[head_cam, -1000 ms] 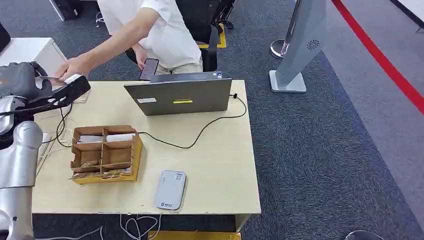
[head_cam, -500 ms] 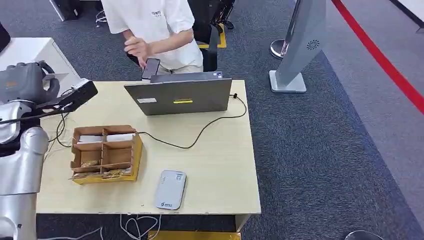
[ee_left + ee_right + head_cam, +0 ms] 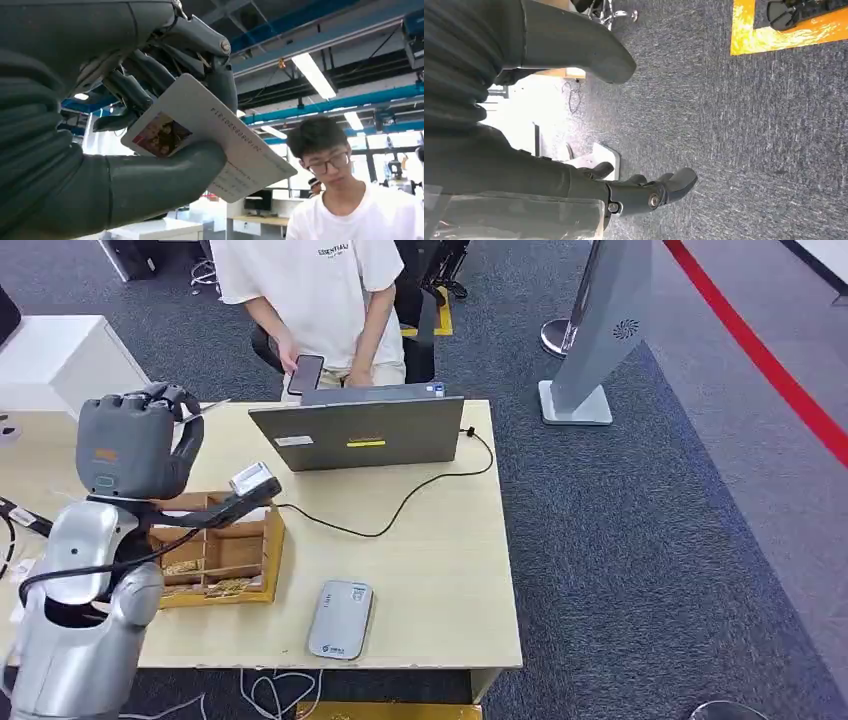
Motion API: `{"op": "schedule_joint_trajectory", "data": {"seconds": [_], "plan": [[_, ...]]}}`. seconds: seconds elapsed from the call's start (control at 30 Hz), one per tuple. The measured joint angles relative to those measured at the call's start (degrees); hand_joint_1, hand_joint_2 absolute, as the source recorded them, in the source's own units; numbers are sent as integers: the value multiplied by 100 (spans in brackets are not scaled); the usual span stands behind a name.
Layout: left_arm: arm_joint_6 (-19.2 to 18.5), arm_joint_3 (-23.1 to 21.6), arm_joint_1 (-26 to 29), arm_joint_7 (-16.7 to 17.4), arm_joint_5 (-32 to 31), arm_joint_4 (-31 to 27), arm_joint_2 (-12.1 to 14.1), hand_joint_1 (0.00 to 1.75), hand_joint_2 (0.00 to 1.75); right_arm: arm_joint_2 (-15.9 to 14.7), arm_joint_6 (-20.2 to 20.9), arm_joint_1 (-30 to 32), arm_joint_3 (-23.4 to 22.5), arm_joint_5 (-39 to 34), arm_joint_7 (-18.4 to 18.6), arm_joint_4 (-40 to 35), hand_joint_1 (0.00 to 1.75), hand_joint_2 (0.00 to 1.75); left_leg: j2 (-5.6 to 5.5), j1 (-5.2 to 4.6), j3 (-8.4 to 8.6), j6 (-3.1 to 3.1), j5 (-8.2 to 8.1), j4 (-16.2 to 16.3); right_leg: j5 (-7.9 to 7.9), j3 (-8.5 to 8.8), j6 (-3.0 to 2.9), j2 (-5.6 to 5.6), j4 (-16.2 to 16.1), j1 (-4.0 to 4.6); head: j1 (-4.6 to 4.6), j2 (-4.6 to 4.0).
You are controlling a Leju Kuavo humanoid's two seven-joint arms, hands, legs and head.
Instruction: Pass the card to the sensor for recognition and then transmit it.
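A pale wooden table (image 3: 440, 570) carries an open grey laptop (image 3: 360, 430) at its far edge, a compartmented cardboard box (image 3: 225, 555) toward the left, and a flat grey card reader (image 3: 340, 619) near the front edge, right of the box. A person in a white T-shirt (image 3: 320, 295) sits behind the laptop.

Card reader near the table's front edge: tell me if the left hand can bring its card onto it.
Probably yes: the left hand grips the card above the table, and nothing lies on the card reader.
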Motion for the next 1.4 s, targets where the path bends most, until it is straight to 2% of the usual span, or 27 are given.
{"op": "schedule_joint_trajectory", "data": {"seconds": [0.27, 0.4, 0.57, 0.87, 1.4], "plan": [[120, -732, 469, -205, 28, -389, -245, 175, 175, 0, -85, 6, -24, -20, -116, -2, 0, 175, -3, 0, 0, 0, 2, 0, 3, 3, 3, -3, 1, -1, -9, 0], [116, -1029, 605, -186, 39, -358, -387, 175, 175, 4, -85, 3, -39, -16, -118, 0, 0, 175, -4, -1, 0, 1, 1, 1, 4, 2, 6, -3, 0, -2, -7, 0], [179, -1250, 786, -157, 74, -19, -540, 175, 175, 11, -79, -1, -66, 9, -127, 0, 0, 175, -2, -1, 0, 1, 1, 0, 4, 2, 6, -2, -1, -2, -7, 0], [293, -1340, 1099, -170, 79, 481, -691, 175, 175, 13, -79, -3, -125, 22, -136, 11, 0, 175, -2, -1, 0, 1, 1, 0, 4, 2, 6, -2, 0, -1, -7, 0], [332, -1379, 1329, -146, 79, 765, -728, 175, 175, 13, -68, -2, -142, 72, -100, 24, 0, 175, -3, -1, -1, 1, 1, 0, 4, 2, 6, -3, 0, -1, -7, 0]]}}
